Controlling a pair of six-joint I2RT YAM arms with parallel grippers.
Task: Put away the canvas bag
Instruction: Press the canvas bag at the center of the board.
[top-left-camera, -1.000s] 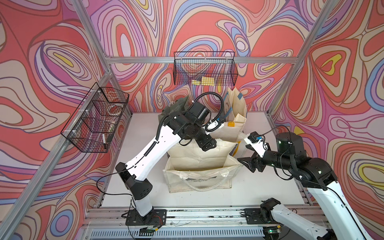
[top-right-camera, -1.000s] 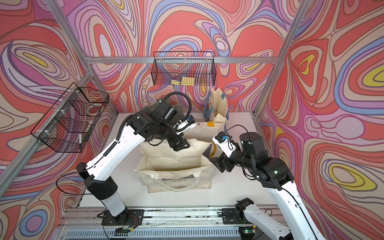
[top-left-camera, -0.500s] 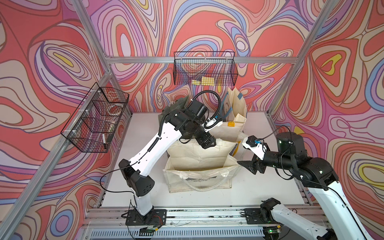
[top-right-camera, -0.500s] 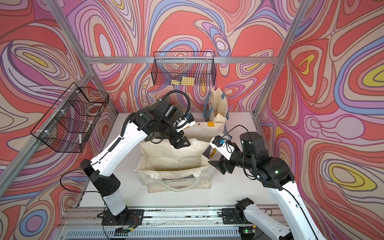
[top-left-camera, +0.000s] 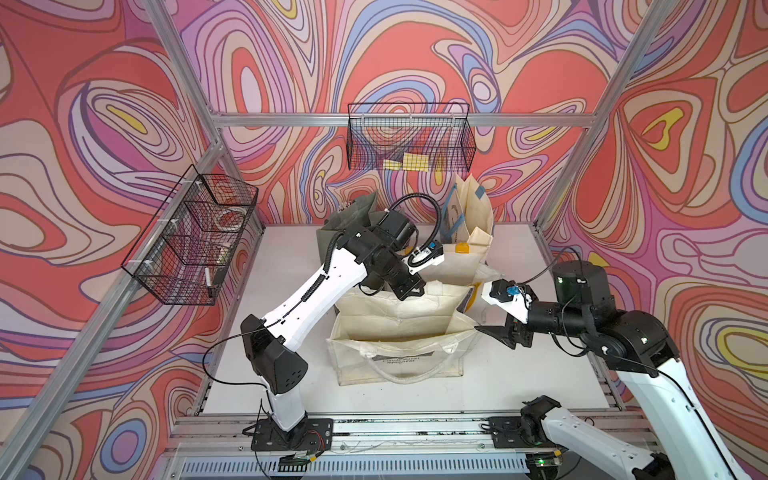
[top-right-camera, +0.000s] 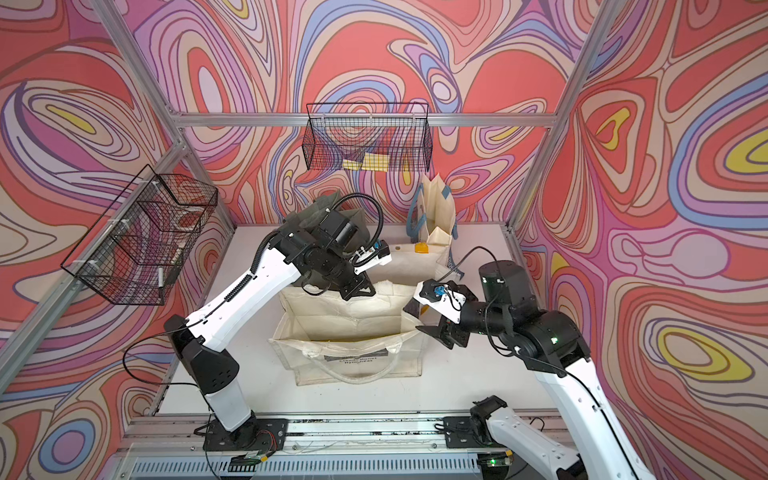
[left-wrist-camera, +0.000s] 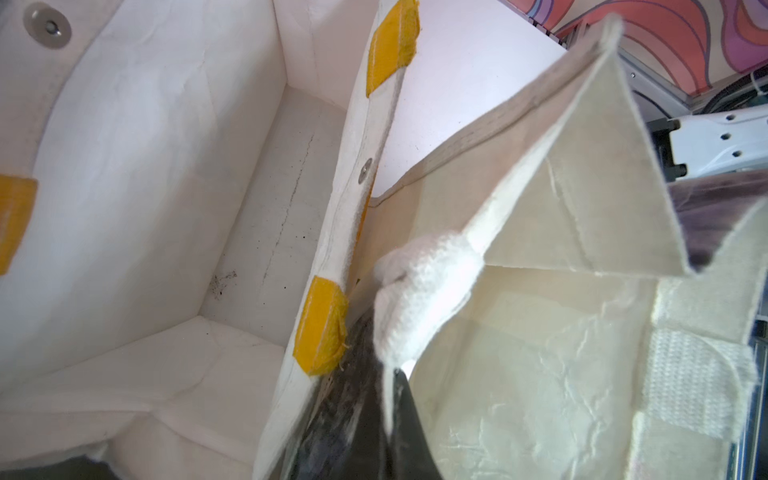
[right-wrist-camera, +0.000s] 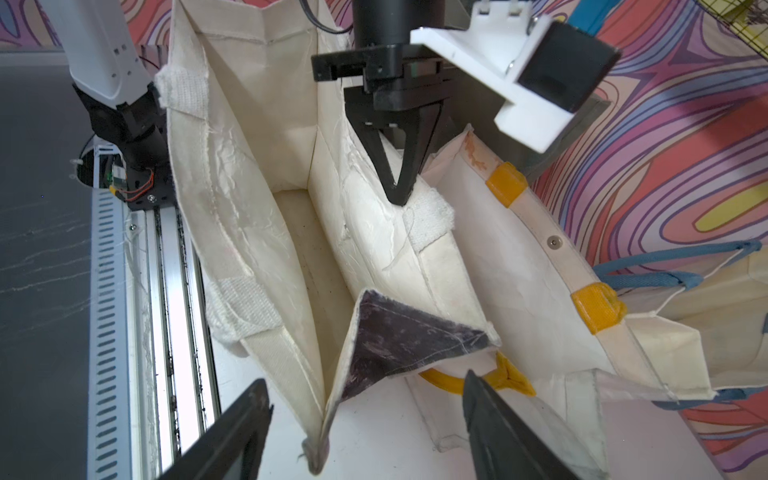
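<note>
The cream canvas bag (top-left-camera: 399, 365) (top-right-camera: 357, 365) stands open mid-table in both top views, its printed label facing the front. My left gripper (top-left-camera: 409, 291) (top-right-camera: 357, 291) reaches down from above and is shut on the bag's rear rim, next to a white webbing handle (left-wrist-camera: 415, 291); the closed tips (left-wrist-camera: 395, 382) pinch the fabric. The same gripper (right-wrist-camera: 399, 195) shows from the right wrist view. My right gripper (top-left-camera: 490, 320) (right-wrist-camera: 365, 399) is open at the bag's right side. The folded side gusset (right-wrist-camera: 332, 374) lies between its fingers without touching them.
Behind the canvas bag stand a white bag with yellow tabs (top-left-camera: 453, 257), a cream bag with blue handles (top-left-camera: 469, 216) and an olive bag (top-left-camera: 345, 224). A wire basket (top-left-camera: 409, 141) hangs on the back wall, another (top-left-camera: 195, 237) on the left frame.
My left gripper has closed on the bag's rear rim. My right gripper has stayed by the bag's side fold, its jaws a little narrower.
</note>
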